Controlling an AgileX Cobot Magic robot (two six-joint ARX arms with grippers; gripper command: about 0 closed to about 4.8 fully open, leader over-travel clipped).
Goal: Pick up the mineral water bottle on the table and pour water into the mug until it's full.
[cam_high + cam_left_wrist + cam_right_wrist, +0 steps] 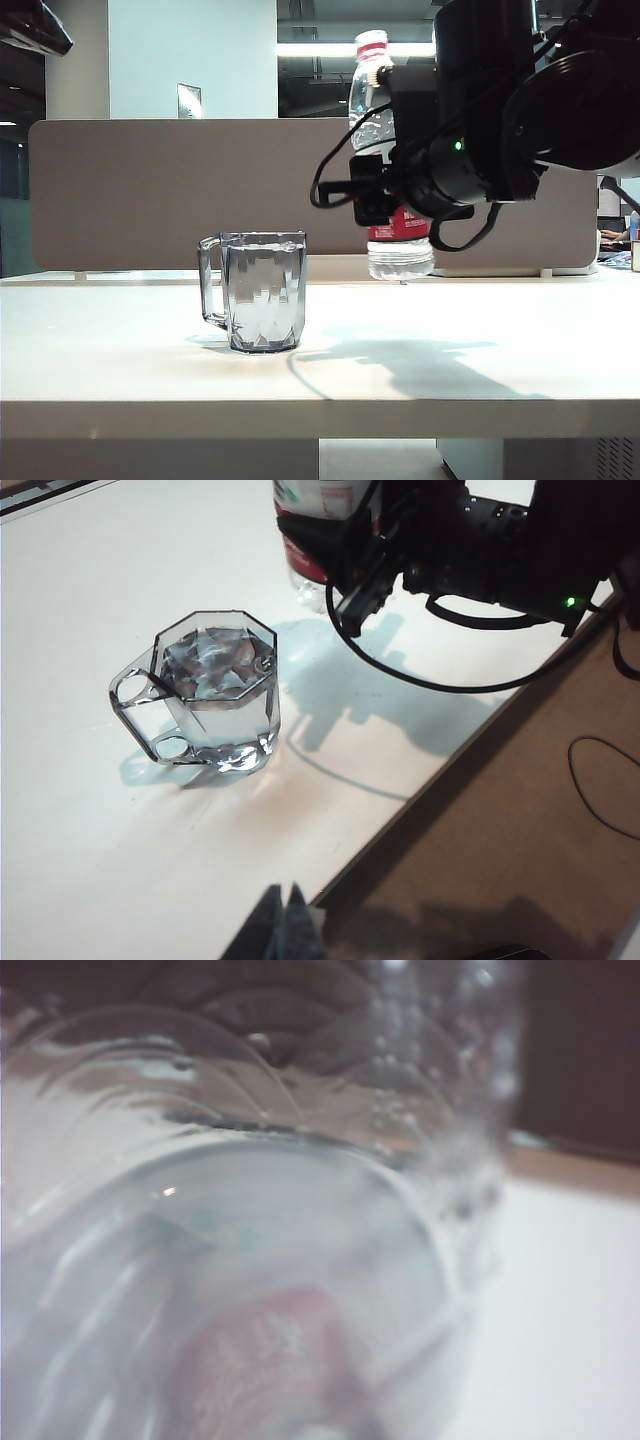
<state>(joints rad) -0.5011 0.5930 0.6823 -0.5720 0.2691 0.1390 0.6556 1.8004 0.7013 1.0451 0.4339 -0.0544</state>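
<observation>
**Mineral water bottle: upright, held clear of the table**

Mineral water bottle [388, 160]: clamped at its label by the right gripper [378, 195], above the table [480, 330], beside the mug [262, 290]. Mug looks full; pouring judged finished. Next: set bottle down upright. Left gripper [285, 925]: fingers together, held up well away from the mug.

mug [264, 291] on table [450, 370], bottle [400, 258] right

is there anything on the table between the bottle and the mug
Nothing visible. The right gripper holds the bottle upright, just above the table, to the right of the mug in the exterior view. Only bare tabletop lies between them. The left gripper is well back from both.
</observation>
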